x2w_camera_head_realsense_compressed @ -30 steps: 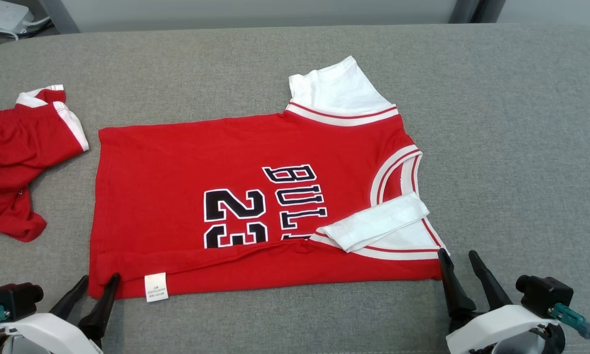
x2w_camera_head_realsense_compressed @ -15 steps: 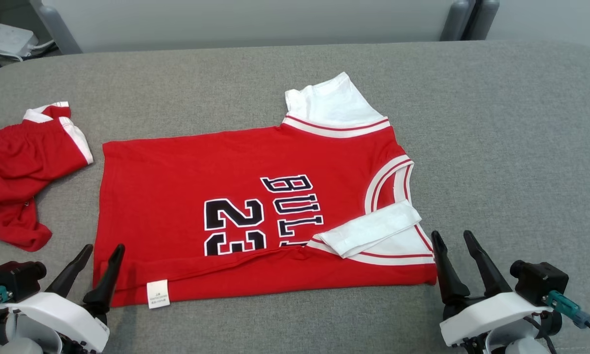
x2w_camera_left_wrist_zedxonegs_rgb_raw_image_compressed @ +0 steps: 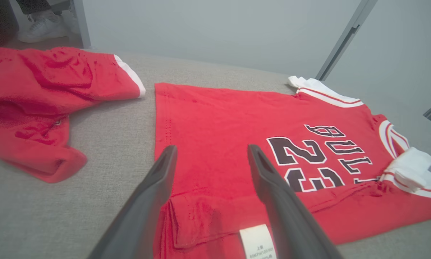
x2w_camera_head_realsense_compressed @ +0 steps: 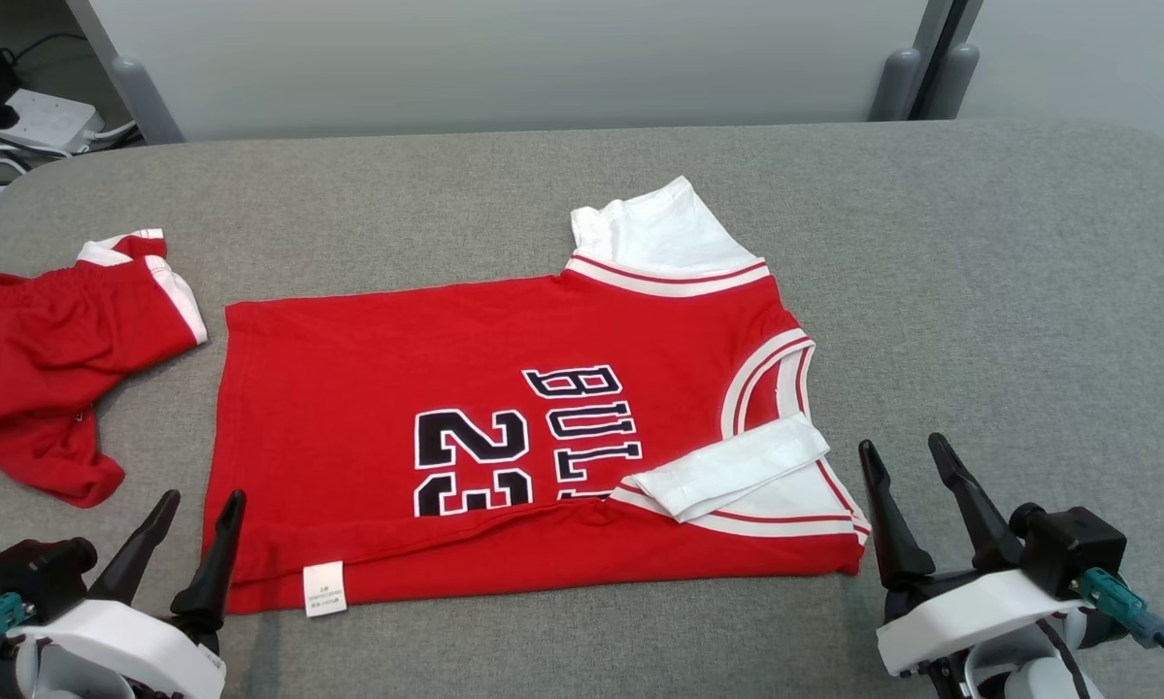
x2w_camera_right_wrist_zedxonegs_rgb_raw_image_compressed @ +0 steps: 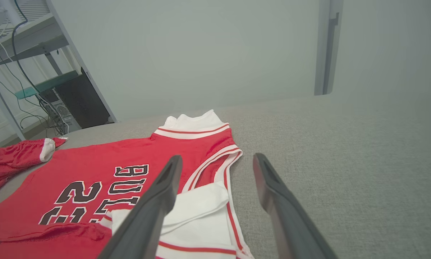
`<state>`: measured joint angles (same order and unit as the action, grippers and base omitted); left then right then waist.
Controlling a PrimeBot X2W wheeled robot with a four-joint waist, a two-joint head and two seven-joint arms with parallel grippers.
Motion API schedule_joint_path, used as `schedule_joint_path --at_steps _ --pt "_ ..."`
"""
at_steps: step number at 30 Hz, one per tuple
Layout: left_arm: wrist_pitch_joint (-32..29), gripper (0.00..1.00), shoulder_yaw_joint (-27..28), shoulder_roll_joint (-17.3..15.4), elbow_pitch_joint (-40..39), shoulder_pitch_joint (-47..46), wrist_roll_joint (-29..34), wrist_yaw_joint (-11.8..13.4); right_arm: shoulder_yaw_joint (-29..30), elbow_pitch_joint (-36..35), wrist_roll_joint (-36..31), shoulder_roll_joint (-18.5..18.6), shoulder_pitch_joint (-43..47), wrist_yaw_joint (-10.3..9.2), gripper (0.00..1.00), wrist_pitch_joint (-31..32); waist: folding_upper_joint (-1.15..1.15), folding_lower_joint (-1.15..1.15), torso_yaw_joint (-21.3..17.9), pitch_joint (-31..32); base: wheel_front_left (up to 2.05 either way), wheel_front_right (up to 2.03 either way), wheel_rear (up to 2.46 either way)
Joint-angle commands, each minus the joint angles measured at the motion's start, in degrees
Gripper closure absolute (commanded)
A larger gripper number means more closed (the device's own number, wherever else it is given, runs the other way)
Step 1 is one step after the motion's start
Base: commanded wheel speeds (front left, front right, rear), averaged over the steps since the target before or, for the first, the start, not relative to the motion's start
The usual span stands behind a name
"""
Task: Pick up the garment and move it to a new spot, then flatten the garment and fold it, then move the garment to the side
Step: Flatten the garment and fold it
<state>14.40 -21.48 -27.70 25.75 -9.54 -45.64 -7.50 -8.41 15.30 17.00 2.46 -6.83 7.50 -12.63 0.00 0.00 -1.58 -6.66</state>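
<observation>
**A:** Where does the jersey lie for us?

**B:** It lies flat on the grey table, mid-view from our head. Its long axis runs 9 o'clock to 3 o'clock, with the hem at 9 and the collar at 3. The near long edge looks turned up onto the front, covering the lower part of the number.

**A:** And from our fingers?

**B:** From our left gripper the cloth spreads toward 1 o'clock. Its tips sit at the near hem corner, one of them over the red edge, close to the white label. From our right gripper the shoulder corner lies at 9 o'clock, just beside the inner finger. We cannot tell whether they touch.

**A:** Jaws?

**B:** Both pairs are spread wide, with nothing pinched between them.

**A:** Which arm is nearer?

**B:** We judge the left. Its wrist view has the hem corner under and between its fingers, while the right straddles the edge of the cloth.

**A:** What do we count?

**B:** There are two red garments: one jersey and what look like shorts, crumpled at 9 o'clock and apart from the hem. There are two white sleeves: the far sleeve juts toward 12 and the near sleeve is folded inward. We also count one label and two grippers.

**A:** So the move?

**B:** Probably each gripper takes its own near corner and works toward 12 o'clock.
</observation>
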Motion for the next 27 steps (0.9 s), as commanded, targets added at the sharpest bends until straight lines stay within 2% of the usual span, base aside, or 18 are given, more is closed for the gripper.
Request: schedule_joint_path --at_steps 1,9,13,17,27 --pt "0.6 0.0 3.27 -1.65 -1.23 -0.71 0.95 0.01 -0.88 -1.99 -1.25 0.42 -1.59 -0.01 0.0 -0.9 0.0 0.0 -0.01 0.01 0.0 0.0 0.0" --pt "0.6 0.0 7.57 0.46 -3.26 1.7 4.21 0.01 -0.71 -2.6 -2.67 0.42 -1.36 -0.01 0.0 -1.6 0.0 0.0 -0.01 -1.04 0.0 0.0 0.0" --pt "0.6 0.0 7.66 -0.05 -4.22 1.53 4.37 0.01 -1.23 -2.8 -2.87 0.42 -1.68 -0.01 0.0 -1.86 0.0 0.0 -0.21 -2.61 0.0 0.0 0.0" --pt "0.6 0.0 6.36 -1.97 -5.09 -0.19 3.72 0.01 -1.53 -3.31 -2.91 0.42 -2.0 -0.01 0.0 -2.04 0.0 0.0 -0.44 -4.48 0.0 0.0 0.0" --pt "0.6 0.0 -0.11 -10.99 -3.12 -12.54 -1.48 0.01 -4.06 -6.45 -2.06 0.42 -3.07 -0.01 0.0 -2.34 0.0 0.0 -2.79 -12.41 0.0 0.0 0.0"
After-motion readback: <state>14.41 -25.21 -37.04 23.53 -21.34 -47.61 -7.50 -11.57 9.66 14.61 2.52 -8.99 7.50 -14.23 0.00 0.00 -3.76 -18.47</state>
